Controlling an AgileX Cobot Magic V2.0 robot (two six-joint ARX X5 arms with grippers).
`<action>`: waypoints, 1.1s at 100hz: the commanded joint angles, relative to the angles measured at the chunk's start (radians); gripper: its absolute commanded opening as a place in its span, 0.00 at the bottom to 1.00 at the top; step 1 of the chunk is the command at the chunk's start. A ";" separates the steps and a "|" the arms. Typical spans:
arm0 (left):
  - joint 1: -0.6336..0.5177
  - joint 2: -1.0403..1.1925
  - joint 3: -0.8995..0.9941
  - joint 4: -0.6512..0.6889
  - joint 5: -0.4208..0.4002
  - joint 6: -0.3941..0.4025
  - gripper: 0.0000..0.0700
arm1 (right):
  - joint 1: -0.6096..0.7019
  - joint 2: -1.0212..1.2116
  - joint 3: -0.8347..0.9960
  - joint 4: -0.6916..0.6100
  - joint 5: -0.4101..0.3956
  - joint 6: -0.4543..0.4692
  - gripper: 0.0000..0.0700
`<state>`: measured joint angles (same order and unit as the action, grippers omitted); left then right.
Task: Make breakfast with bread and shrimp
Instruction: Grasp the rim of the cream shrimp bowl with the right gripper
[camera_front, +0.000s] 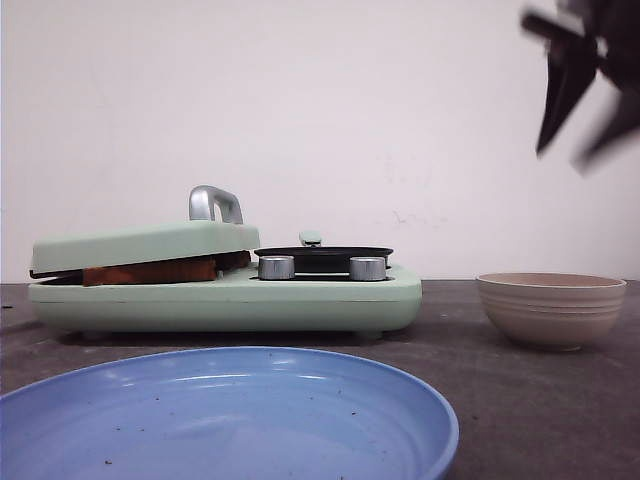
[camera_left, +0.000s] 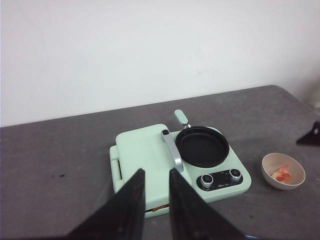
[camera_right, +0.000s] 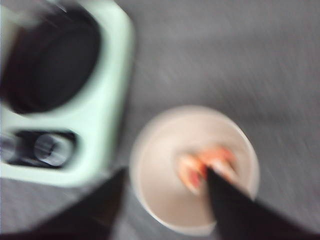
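The right gripper (camera_right: 165, 200) hangs above the bowl (camera_right: 150, 180) holding the shrimp (camera_right: 207, 162), jaws spread. Bread (camera_front: 150, 271) sits under the cooker's lid (camera_front: 140, 243). The left gripper (camera_left: 156, 200) hovers, jaws slightly parted.

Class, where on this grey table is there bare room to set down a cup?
Bare grey table lies left of the mint-green breakfast maker, and behind it toward the wall. It is tighter between the maker and the beige shrimp bowl.

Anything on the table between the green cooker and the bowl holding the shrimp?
No. In the left wrist view, only bare grey table separates the cooker from the bowl.
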<state>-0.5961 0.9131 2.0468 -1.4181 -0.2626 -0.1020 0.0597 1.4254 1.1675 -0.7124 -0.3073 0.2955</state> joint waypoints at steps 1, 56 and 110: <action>-0.006 0.008 0.022 -0.006 -0.003 0.012 0.00 | -0.018 0.043 0.009 -0.036 0.008 -0.062 0.83; -0.006 0.006 0.009 -0.003 -0.003 0.023 0.00 | -0.106 0.243 0.009 -0.039 0.045 -0.124 0.44; -0.006 0.008 -0.029 0.016 -0.003 0.035 0.00 | -0.108 0.375 0.009 0.093 -0.018 -0.072 0.18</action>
<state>-0.5961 0.9131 2.0056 -1.4170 -0.2630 -0.0811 -0.0479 1.7702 1.1671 -0.6334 -0.3222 0.1967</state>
